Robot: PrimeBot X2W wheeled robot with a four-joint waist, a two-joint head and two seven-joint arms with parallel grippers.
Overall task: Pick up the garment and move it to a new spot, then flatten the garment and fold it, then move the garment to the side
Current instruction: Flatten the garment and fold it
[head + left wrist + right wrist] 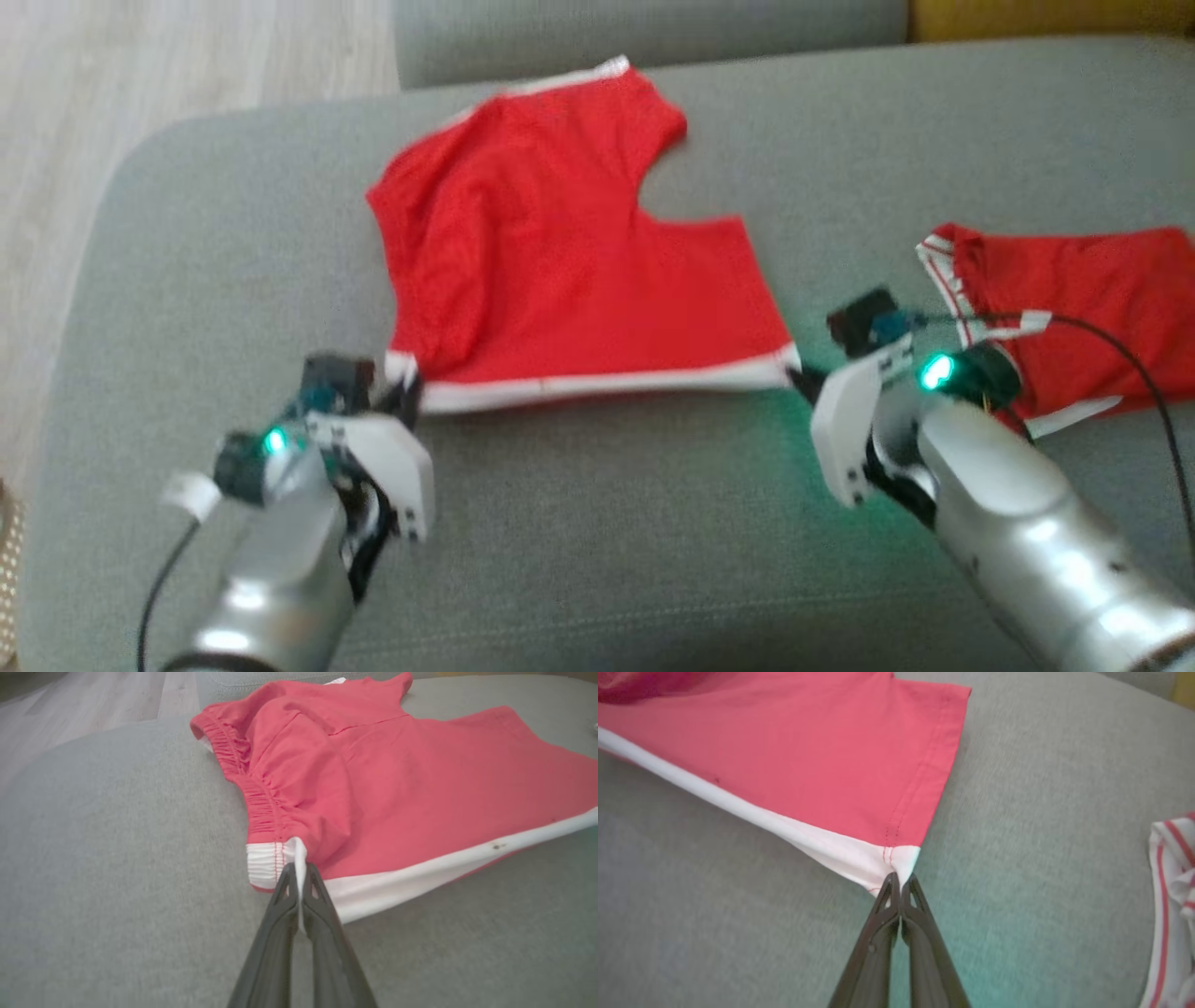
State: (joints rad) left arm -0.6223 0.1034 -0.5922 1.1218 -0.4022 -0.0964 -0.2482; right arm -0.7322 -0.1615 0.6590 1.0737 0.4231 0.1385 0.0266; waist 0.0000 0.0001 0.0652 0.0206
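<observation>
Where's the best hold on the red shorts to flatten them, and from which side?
Grip the two ends of the white side band, coming from the near side, low over the cushion. That edge of the red shorts lies straight and nearest the robot; the left gripper at the waistband end and the right gripper at the leg-hem end are shut on it.

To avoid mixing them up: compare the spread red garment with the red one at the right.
The spread garment lies mostly flat; the right garment is folded. The spread garment is pinched by the left gripper and right gripper; the right garment lies free. Both are red, white-trimmed.
</observation>
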